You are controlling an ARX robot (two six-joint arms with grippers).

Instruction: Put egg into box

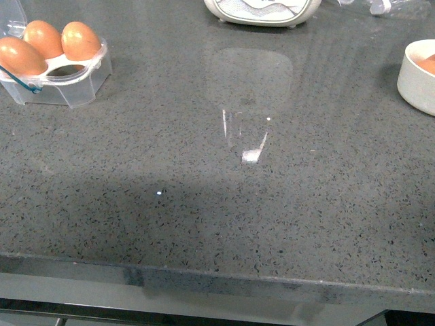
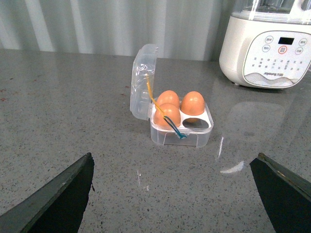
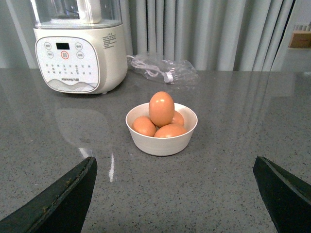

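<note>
The clear plastic box (image 1: 71, 85) stands at the far left of the counter with its lid open and a blue and yellow cord at one side. It holds three brown eggs (image 1: 80, 41) and one cup is bare. In the left wrist view the box (image 2: 194, 138) lies ahead of my left gripper (image 2: 175, 194), which is open and empty. Several brown eggs (image 3: 162, 108) sit in a white bowl (image 3: 162, 143) ahead of my right gripper (image 3: 175, 194), which is open and empty. Neither gripper shows in the front view.
A white kitchen appliance (image 2: 265, 53) stands at the back of the grey counter; it also shows in the right wrist view (image 3: 77, 53). A clear bag with a cable (image 3: 163, 72) lies behind the bowl. The bowl's rim (image 1: 411, 78) is at the right edge. The counter's front edge (image 1: 217, 275) is near.
</note>
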